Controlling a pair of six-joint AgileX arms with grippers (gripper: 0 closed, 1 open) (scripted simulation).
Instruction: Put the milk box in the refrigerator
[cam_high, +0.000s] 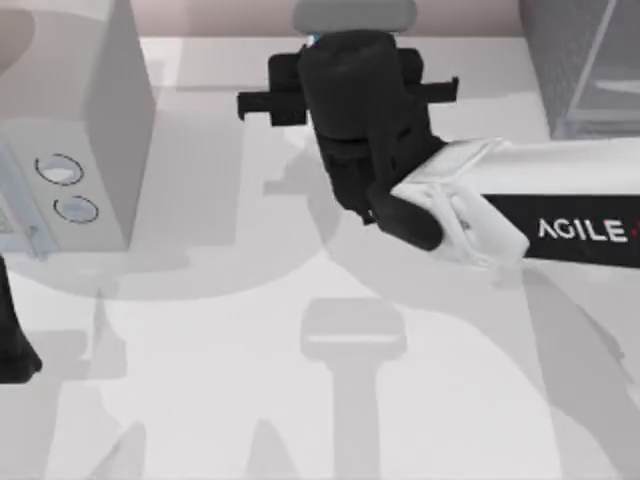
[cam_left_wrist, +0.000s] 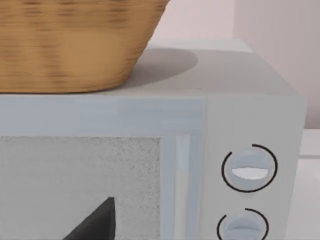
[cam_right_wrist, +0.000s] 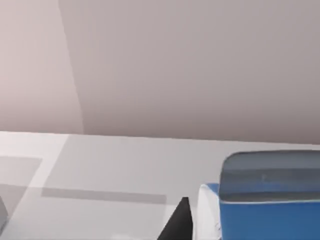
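The milk box (cam_right_wrist: 270, 212), blue with a grey top, stands close in front of the right wrist camera, right beside a dark tip of my right gripper (cam_right_wrist: 181, 222). From above, my right gripper (cam_high: 350, 70) reaches to the table's far middle, and the box's grey top (cam_high: 355, 14) shows just beyond it. Whether the gripper holds the box is hidden. The refrigerator (cam_high: 590, 70), dark grey with a pale framed door panel, stands at the far right corner.
A pale grey box with two round dials (cam_high: 70, 150) stands at the far left, with a wicker basket (cam_left_wrist: 70, 45) on top of it. My left arm (cam_high: 12, 345) is parked at the left edge. Bare tabletop (cam_high: 330, 400) lies in the near middle.
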